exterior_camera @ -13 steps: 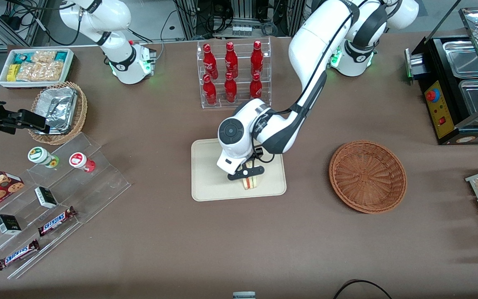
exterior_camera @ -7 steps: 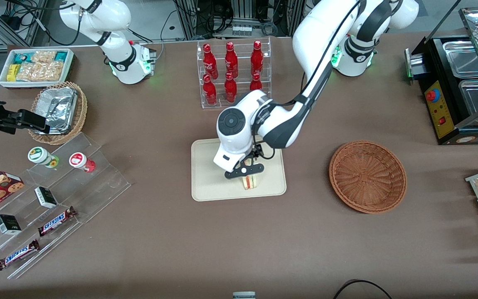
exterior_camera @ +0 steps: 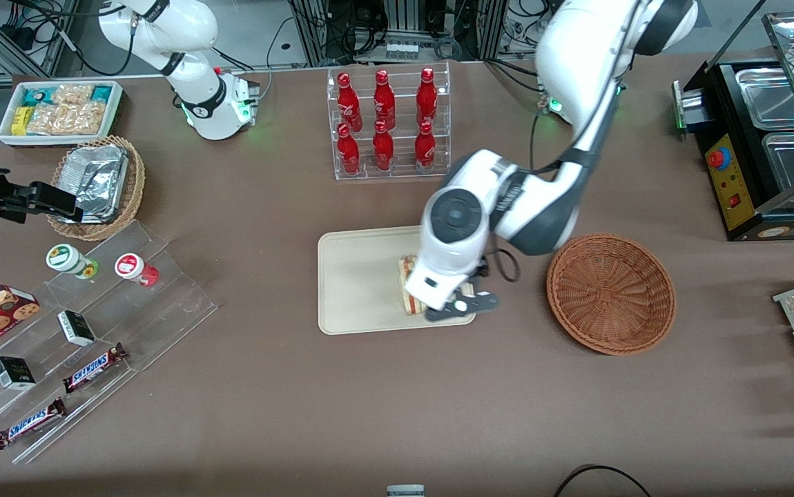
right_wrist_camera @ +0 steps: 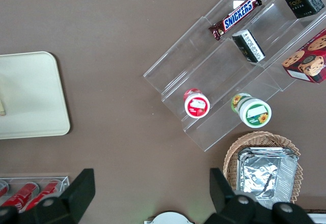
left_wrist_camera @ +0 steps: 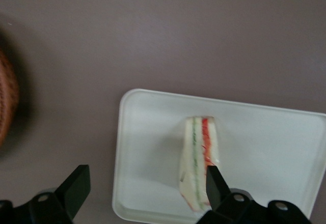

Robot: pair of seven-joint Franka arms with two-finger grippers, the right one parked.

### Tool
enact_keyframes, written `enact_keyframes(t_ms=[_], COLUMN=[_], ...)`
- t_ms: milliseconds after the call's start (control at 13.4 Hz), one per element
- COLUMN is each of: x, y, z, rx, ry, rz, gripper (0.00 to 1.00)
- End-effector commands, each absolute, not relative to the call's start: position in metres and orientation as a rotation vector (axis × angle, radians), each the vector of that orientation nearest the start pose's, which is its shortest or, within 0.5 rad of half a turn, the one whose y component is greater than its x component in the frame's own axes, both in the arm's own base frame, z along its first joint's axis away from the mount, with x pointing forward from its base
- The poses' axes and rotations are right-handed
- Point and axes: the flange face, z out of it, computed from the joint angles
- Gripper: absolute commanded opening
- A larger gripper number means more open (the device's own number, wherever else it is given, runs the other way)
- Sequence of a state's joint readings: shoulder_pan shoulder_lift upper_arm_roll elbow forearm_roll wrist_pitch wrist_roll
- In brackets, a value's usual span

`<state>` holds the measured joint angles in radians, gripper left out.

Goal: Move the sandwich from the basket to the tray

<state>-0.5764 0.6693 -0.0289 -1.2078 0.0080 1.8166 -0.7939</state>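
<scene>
— Front view first: where is the sandwich (exterior_camera: 409,286)?
— It lies on the tray (exterior_camera: 355,283), near the middle of it. The basket has nothing in it.
— And the gripper (left_wrist_camera: 145,186)?
— It hangs up above the tray's edge, between the sandwich and the basket.
— Is it holding anything?
— No. In the left wrist view its two black fingers (left_wrist_camera: 76,186) are spread wide, and the sandwich (left_wrist_camera: 199,160) sits down on the tray (left_wrist_camera: 265,147), not squeezed by them.
</scene>
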Motion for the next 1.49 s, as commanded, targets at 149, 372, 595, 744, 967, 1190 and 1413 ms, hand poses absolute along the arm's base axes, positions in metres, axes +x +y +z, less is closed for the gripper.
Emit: enact_keyframes(t_ms=[149, 372, 595, 744, 967, 1190, 1413], x=[0.609, 0.616, 0.622, 0.618, 0.612, 0.602, 0.583], y=[-0.321, -0.266, -0.201, -0.169, -0.118, -0.099, -0.067], z=[0.408, 0.415, 0.427, 0.44, 0.468, 0.489, 0.514], rx=[-3.104, -3.109, -3.154, -3.158, -3.163, -3.152, -3.159], ry=[-0.168, -0.13, -0.068, 0.003, 0.079, 0.096, 0.096], rz=[0.165, 0.185, 0.22, 0.241, 0.277, 0.278, 0.284], gripper=[1.0, 1.0, 1.0, 1.0, 1.0, 1.0, 1.0])
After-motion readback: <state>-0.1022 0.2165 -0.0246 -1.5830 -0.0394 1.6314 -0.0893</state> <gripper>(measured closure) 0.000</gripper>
